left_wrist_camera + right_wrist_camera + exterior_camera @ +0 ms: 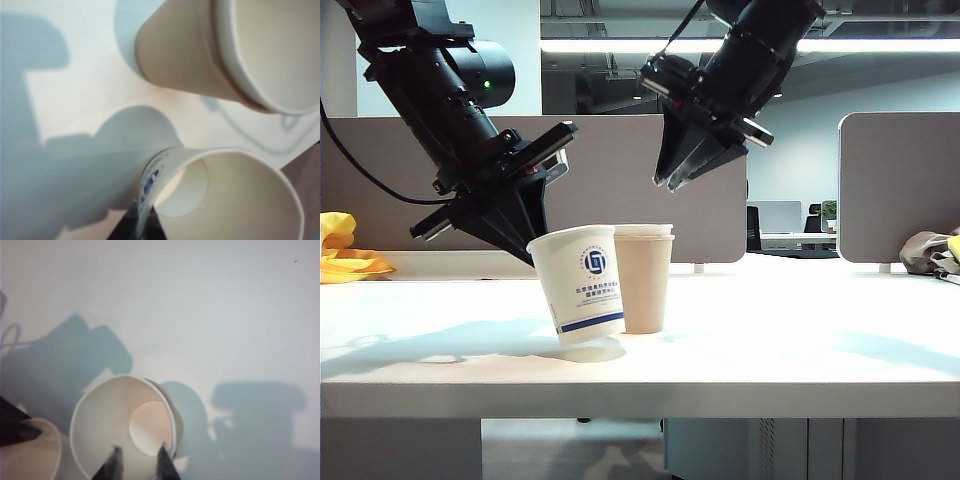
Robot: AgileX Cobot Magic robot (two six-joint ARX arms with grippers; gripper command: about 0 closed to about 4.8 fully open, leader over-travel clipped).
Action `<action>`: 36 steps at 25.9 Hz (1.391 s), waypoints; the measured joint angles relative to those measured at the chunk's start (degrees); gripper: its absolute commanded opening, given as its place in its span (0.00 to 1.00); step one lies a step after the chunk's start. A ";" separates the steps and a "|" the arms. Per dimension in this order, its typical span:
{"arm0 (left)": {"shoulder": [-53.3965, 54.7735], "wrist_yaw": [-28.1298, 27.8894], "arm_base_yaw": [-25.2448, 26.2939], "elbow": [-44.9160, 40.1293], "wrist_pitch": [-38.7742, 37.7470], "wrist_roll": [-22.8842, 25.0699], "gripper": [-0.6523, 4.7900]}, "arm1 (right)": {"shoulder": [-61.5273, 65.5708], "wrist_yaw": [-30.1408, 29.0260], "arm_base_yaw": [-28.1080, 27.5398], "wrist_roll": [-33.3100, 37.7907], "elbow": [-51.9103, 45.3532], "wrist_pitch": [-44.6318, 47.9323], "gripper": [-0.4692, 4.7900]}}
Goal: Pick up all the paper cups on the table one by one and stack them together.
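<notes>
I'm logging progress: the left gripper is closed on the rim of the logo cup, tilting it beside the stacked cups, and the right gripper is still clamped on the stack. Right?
Not quite. In the exterior view the right gripper hangs open above the stacked cups, clear of them. The rest holds: the left gripper grips the tilted logo cup at its rim.

A yellow cloth (345,255) lies bunched at the far left edge, against the base of a grey-brown divider panel (620,190) that runs behind the middle of the scene. A second divider panel (900,185) stands to the right, with a gap between the two. At the far right edge sits a crumpled grey cloth (925,250). Through the gap, a monitor (775,215) and a small green plant (829,210) show in the background. Long ceiling lights (620,46) glow overhead.
</notes>
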 measured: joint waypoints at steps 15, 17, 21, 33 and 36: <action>-3.63 -1.42 -0.04 17.73 -11.93 3.52 0.11 | -5.20 9.18 -0.44 -0.83 0.00 -8.00 0.07; -3.54 -2.29 -0.07 19.89 -9.77 2.25 0.11 | -6.91 10.16 -0.46 -1.66 0.00 -9.14 0.07; -3.10 -3.23 -0.04 20.61 -6.95 0.35 0.11 | -10.43 10.27 -0.59 -2.12 0.02 -9.40 0.07; 3.39 -3.26 -0.07 20.83 -1.75 -1.33 0.11 | -18.62 11.17 -1.22 -2.19 0.04 -11.34 0.07; 4.13 -3.23 -0.04 20.85 -1.68 -1.33 0.11 | -19.12 11.30 -1.22 -2.19 0.04 -11.74 0.07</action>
